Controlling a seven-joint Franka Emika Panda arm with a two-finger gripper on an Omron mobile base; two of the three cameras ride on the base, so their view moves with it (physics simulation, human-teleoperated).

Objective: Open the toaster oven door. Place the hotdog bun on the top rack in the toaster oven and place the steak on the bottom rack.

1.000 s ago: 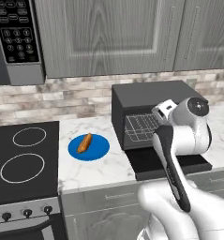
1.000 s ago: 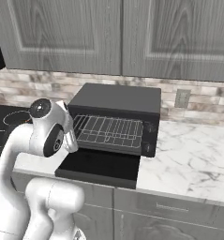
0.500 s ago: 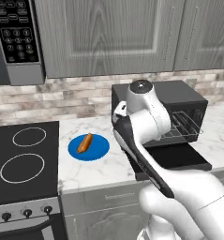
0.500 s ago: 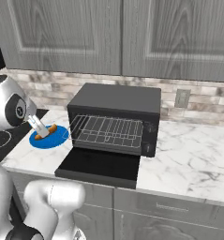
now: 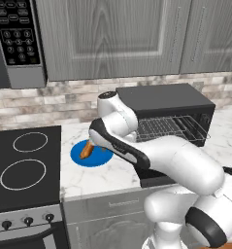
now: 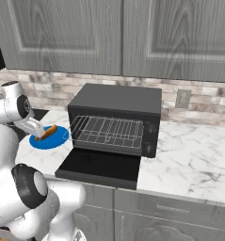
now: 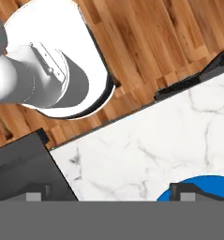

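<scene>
The black toaster oven (image 6: 115, 99) (image 5: 161, 96) stands on the counter. Its door (image 6: 100, 164) lies folded down flat, and the silver wire racks (image 6: 109, 128) (image 5: 170, 127) show inside. The hotdog bun (image 6: 48, 132) (image 5: 87, 151) lies on a blue plate (image 6: 55, 140) (image 5: 95, 158) left of the oven. My gripper (image 6: 37, 133) (image 5: 91, 145) hangs just over the bun's end, pointing down. In the hand view the gripper (image 7: 111, 193) is open, its fingertips (image 7: 184, 191) wide apart with nothing between them, and the plate's rim (image 7: 205, 183) shows by the right tip. The steak is out of view.
A black stovetop (image 5: 23, 165) (image 7: 19, 173) lies left of the plate and a microwave (image 5: 15, 39) hangs above it. Grey cabinets run over the counter. White marble counter (image 6: 189, 155) spreads right of the oven. The counter's front edge (image 7: 108, 124) drops to the wood floor.
The arm has swung left from the oven's open front to above the blue plate. The oven, its door and the bun have stayed put.
</scene>
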